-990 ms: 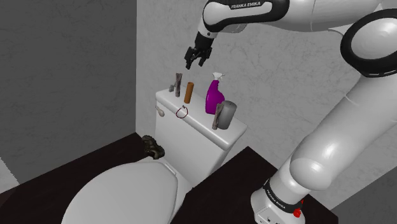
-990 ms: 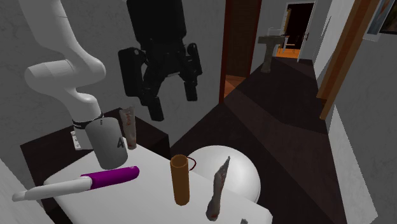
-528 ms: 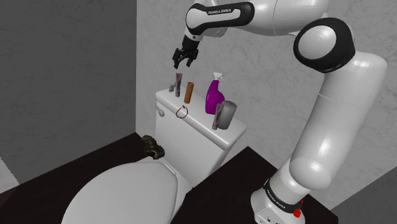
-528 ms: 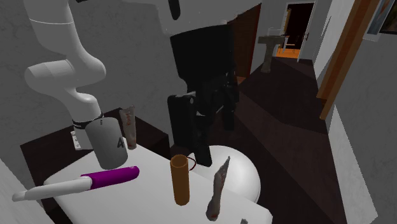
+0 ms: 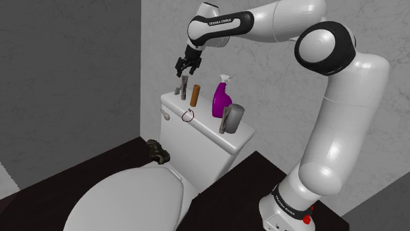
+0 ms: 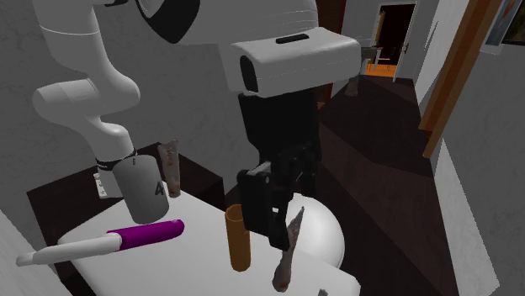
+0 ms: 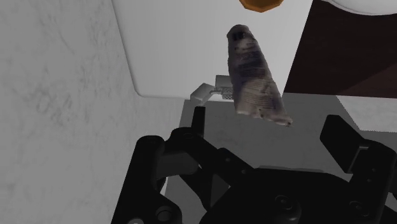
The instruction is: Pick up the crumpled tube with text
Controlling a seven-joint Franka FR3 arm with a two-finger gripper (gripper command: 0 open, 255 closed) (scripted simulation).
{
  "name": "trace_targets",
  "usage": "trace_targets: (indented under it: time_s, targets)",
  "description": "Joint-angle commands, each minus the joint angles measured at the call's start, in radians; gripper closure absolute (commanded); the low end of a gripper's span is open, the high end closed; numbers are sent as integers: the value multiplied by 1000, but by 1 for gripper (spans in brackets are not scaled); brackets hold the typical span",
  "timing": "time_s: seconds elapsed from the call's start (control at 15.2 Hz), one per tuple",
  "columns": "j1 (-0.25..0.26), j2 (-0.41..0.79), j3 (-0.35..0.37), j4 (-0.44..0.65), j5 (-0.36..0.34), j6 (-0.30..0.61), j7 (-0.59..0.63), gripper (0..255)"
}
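Observation:
The crumpled tube with text (image 5: 183,87) is grey-brown and stands upright at the far end of the white toilet tank's lid (image 5: 209,128). My black gripper (image 5: 186,69) hangs open just above its top. In the second exterior view the gripper (image 6: 267,229) hovers right beside the tube (image 6: 288,252), with no contact that I can see. Through the wrist view the tube (image 7: 254,79) shows its printed lines just beyond the spread fingers, nearer one finger (image 7: 198,121) than the other, and nothing is clasped between them.
On the same lid stand an orange cylinder (image 5: 194,96), a purple spray bottle (image 5: 222,98), a grey cup (image 5: 235,113), a second crumpled tube (image 5: 225,122) and a small red ring (image 5: 187,116). The grey wall rises close behind. The shut toilet lid (image 5: 125,197) lies below.
The arm has swung toward the shoulder view's left and lowered, from above the orange cylinder to just over the crumpled tube. The fingers have stayed open.

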Motion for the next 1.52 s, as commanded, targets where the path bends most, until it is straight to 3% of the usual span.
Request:
trace_targets:
  time_s: [0.0,0.07,0.13,0.73,1.45]
  targets:
    - [0,2,0,-13,0,15,0,0]
    - [0,2,0,-13,0,15,0,0]
    - [0,2,0,-13,1,16,-1,255]
    - [0,2,0,-13,0,15,0,255]
    - [0,-22,-1,102,-3,-123,5,255]
